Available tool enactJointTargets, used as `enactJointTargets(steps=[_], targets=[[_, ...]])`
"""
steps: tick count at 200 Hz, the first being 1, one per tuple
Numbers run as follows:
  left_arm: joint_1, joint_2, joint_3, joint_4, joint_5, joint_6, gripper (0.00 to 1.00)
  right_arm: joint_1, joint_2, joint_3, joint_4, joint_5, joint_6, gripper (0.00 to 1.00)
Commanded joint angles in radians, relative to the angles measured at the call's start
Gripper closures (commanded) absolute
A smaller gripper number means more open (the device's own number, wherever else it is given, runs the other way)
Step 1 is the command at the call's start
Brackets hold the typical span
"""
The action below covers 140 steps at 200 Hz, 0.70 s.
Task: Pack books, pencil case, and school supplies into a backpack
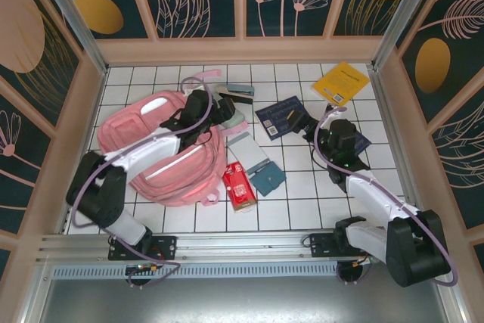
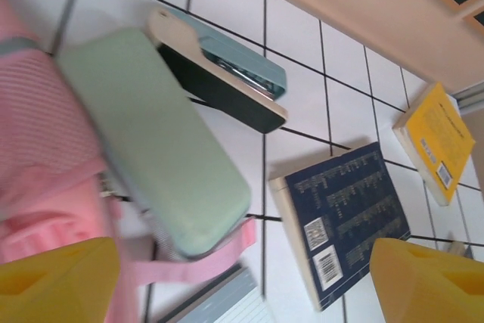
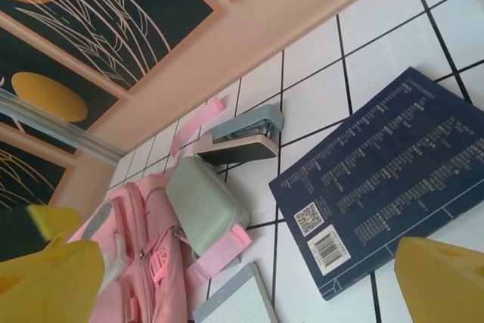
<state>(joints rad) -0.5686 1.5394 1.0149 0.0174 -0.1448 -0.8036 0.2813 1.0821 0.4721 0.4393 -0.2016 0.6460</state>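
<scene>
left claw (image 2: 242,281) wide open by the pencil case (image 2: 151,141), gripping nothing; right claw (image 3: 246,277) wide open, empty.

backpack (image 1: 162,158): left half of table (image 1: 378,187)
pencil case (image 2: 155,141): against backpack's right edge, over a strap
stapler (image 2: 227,73): just behind pencil case
mid book (image 1: 283,116): table centre, right of stapler
corner book (image 1: 342,82): far right corner
pad (image 1: 248,149): before pencil case
packet (image 1: 239,187): before pad, beside backpack
small square (image 1: 268,179): right of packet

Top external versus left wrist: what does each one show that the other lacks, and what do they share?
Top external adds the red packet and the teal square. Left wrist adds a clearer look at the barcode on the navy book. Shared: the pencil case, stapler, yellow book, that navy book and the backpack.
</scene>
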Motion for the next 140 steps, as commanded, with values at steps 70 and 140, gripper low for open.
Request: enactJointTargets(steps=[70,140], targets=[[-0.002,-0.267,-0.250,-0.151,0.015,0.123,0.40,0.149,0.167,0.078,0.070,-0.080,-0.062,0.02],[-0.157,-0.152,-0.216,-0.189,-0.005,0.205,0.54,0.171,0.209,0.097,0.058,-0.076,-0.072,0.01]])
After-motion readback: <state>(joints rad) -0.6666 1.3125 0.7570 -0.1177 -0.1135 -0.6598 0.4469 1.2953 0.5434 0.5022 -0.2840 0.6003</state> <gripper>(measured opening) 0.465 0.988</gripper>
